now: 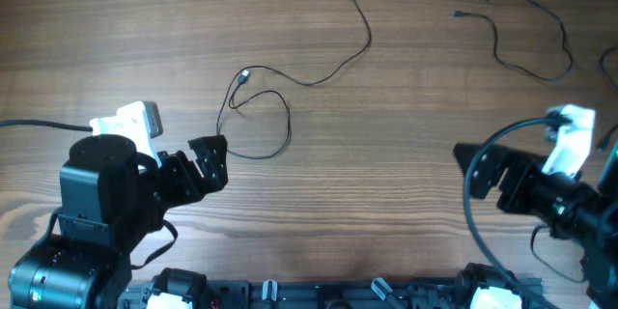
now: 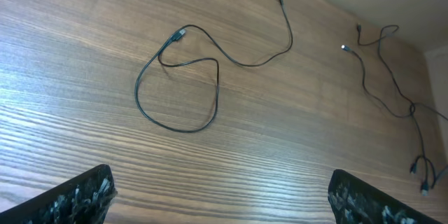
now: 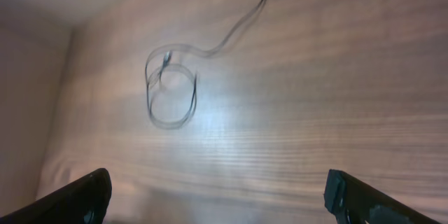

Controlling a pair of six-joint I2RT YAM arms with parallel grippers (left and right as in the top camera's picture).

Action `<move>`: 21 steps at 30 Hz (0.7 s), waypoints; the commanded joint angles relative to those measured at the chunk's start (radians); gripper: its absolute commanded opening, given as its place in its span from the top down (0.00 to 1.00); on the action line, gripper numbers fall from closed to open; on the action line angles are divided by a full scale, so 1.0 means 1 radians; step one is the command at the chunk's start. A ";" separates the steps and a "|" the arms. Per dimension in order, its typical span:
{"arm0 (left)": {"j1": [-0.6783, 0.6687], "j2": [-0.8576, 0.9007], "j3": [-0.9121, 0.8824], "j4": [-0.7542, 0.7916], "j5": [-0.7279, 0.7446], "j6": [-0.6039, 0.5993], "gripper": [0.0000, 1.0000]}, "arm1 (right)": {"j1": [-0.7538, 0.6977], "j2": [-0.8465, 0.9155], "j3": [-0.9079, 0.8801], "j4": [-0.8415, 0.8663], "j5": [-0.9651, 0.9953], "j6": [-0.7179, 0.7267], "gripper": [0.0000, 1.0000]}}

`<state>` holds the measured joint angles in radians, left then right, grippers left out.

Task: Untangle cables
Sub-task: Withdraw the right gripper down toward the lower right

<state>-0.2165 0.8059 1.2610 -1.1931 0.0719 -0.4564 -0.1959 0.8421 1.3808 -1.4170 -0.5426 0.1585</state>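
The thin black looped cable (image 2: 218,94) looks light, limp and slippery; pinch near its silvery plug tip (image 2: 178,35). Both the left claw (image 1: 214,159) and right claw (image 1: 468,169) gape, empty.

The table (image 1: 386,193) is of wood with a fine straight grain, smooth, matt with only a soft sheen where light falls on it. The looped cable (image 2: 183,131) and the other cables (image 2: 363,77) have a thin black sheath that looks like smooth plastic, a little glossy, and the plug tip (image 1: 243,76) shines like silvery metal. On the left gripper (image 2: 222,192) the fingers (image 2: 73,197) are black, matt and rough, with pale speckles. The white housing (image 1: 130,121) on the left arm looks like smooth plastic, and the arm body (image 1: 97,188) is black and matt
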 commanded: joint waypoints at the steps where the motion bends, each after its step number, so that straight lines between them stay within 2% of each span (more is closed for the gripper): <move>1: -0.004 -0.002 0.001 0.002 -0.010 0.016 0.00 | 0.044 -0.008 0.003 -0.051 -0.031 -0.095 0.00; 8: -0.004 -0.002 0.001 0.002 -0.010 0.015 0.00 | 0.077 -0.029 0.004 -0.145 0.080 -0.147 0.00; 15: -0.004 -0.002 0.001 0.002 -0.010 0.016 0.00 | 0.284 -0.150 0.004 -0.182 0.237 -0.148 0.00; 21: -0.004 -0.002 0.001 0.002 -0.010 0.015 0.00 | 0.319 -0.216 0.004 -0.191 0.266 -0.154 0.00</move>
<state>-0.2165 0.8059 1.2610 -1.1938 0.0719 -0.4564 0.1173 0.6495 1.3808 -1.6100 -0.3317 0.0204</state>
